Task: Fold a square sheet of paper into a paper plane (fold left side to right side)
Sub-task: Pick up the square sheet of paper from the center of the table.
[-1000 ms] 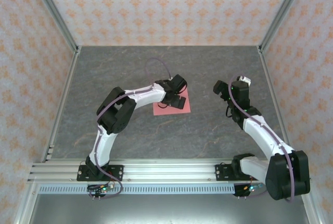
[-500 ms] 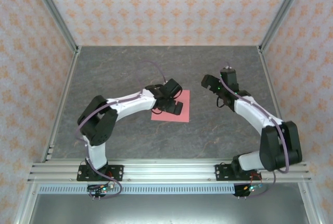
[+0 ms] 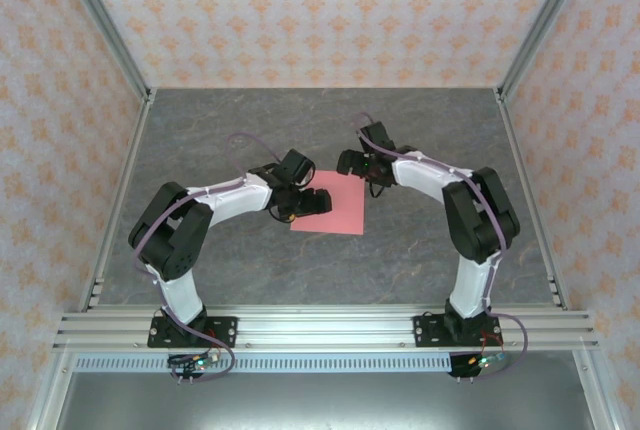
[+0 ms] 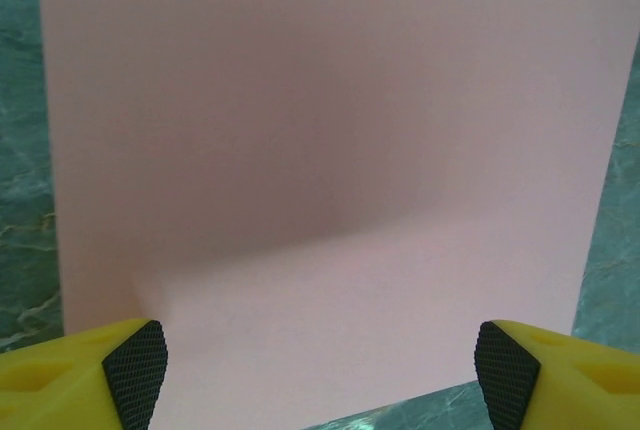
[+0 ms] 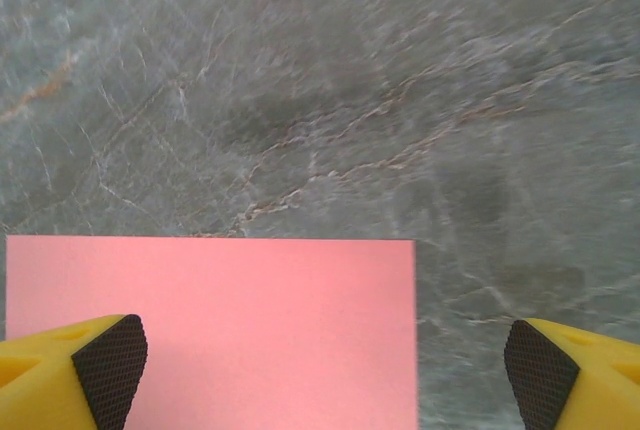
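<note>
A grey marbled table (image 3: 200, 250) fills the middle of the overhead view, walled by patterned panels. The pink sheet (image 3: 340, 215) lies flat on it just right of the frame's centre, unfolded, with no crease to be seen. The left gripper (image 3: 312, 202) sits over the sheet's left edge. In its wrist view the jaws stand wide apart and grip nothing, the black pads (image 4: 135, 370) sit at the bottom corners, and the paper spans the frame between them. Whether the pads touch the paper cannot be told. The right gripper (image 3: 350, 162) hangs just above the sheet's upper edge, jaws also wide and empty. Its wrist view shows two paper corners, one at the far left and one right of centre. The step in hand looks like taking the left edge to carry it rightward. Done well, one left pad likely slips under the thin edge without crumpling it while the right gripper pins the sheet against sliding, and the edges should meet squarely before any creasing.
</note>
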Available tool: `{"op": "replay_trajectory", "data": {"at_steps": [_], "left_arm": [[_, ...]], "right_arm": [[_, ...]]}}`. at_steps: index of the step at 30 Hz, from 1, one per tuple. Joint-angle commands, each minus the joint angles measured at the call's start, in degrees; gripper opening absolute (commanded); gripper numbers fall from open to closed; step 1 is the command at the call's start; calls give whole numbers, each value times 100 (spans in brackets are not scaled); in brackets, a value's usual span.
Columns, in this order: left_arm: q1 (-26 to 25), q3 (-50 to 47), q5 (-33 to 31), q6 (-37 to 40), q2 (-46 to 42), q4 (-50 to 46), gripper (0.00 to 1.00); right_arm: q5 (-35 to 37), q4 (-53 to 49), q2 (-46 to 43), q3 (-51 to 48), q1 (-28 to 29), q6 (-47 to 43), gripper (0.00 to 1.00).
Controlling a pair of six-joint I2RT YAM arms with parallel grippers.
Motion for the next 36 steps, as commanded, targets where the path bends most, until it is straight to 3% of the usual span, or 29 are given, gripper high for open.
{"op": "replay_trajectory", "data": {"at_steps": [1, 12, 18, 26, 36], "left_arm": [[-19, -89, 163, -198, 101, 192, 83], [-13, 30, 47, -155, 343, -208, 83], [23, 23, 113, -190, 428, -188, 82], [32, -20, 215, -199, 482, -82, 74], [47, -93, 224, -226, 447, 58, 66]], "right_arm": [[209, -491, 296, 407, 128, 16, 96], [474, -1046, 803, 736, 353, 22, 96], [133, -1151, 795, 653, 429, -44, 94], [-450, -1215, 728, 664, 752, 19, 93], [-549, -1434, 685, 739, 987, -27, 89]]}}
